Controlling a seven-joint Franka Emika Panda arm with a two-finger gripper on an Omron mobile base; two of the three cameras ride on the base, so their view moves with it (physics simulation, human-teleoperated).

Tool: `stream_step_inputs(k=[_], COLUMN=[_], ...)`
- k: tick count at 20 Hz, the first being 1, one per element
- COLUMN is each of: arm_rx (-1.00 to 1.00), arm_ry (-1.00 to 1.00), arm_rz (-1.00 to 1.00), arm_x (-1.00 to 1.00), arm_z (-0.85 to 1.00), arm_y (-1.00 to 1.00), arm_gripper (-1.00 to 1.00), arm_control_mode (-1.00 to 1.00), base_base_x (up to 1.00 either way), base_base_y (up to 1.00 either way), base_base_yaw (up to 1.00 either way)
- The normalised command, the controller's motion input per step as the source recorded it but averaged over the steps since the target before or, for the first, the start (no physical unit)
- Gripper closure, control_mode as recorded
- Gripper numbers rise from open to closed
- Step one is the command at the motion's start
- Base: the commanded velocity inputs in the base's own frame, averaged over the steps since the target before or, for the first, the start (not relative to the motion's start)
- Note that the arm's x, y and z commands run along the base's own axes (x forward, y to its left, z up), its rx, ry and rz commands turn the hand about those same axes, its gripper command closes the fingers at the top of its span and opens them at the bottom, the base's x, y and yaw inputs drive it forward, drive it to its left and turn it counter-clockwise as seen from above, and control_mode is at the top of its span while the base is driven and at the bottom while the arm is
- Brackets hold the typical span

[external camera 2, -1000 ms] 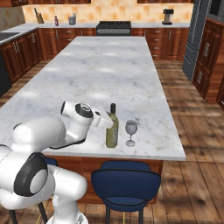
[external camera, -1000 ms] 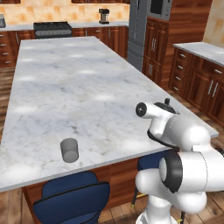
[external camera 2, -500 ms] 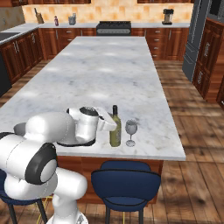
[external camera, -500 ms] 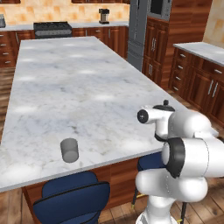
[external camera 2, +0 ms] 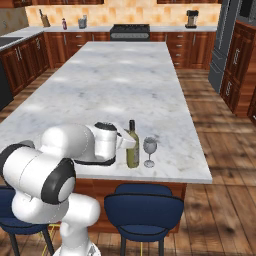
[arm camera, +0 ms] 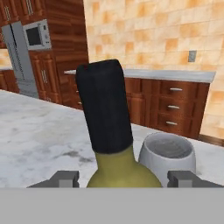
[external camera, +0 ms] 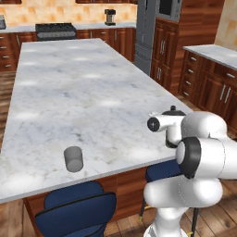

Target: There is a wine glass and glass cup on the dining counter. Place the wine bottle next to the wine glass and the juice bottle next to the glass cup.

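Tabletop [external camera 2: 100, 85], a broad, smooth marble slab, carries everything at its near edge. Wine bottle [external camera 2: 132, 146] stands upright just beside the wine glass [external camera 2: 149, 150]; likely heavy, rigid, slick, best gripped at the body. End effector [arm camera: 120, 180] is spread around it, fingertips [arm camera: 65, 178] apart. Glass cup [external camera: 73, 159] stands well apart.
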Motion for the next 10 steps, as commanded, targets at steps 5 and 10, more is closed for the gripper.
stream_step_inputs(k=[5, 10], arm_rx=[0.00, 0.00], arm_ry=[0.00, 0.00], arm_rz=[0.09, 0.07], arm_x=[0.01, 0.00], arm_z=[-0.29, -0.27], arm_y=[-0.01, -0.13], arm_gripper=[1.00, -1.00], arm_control_mode=[-1.00, -1.00], base_base_x=[0.00, 0.00], base_base_y=[0.00, 0.00], base_base_yaw=[0.00, 0.00])
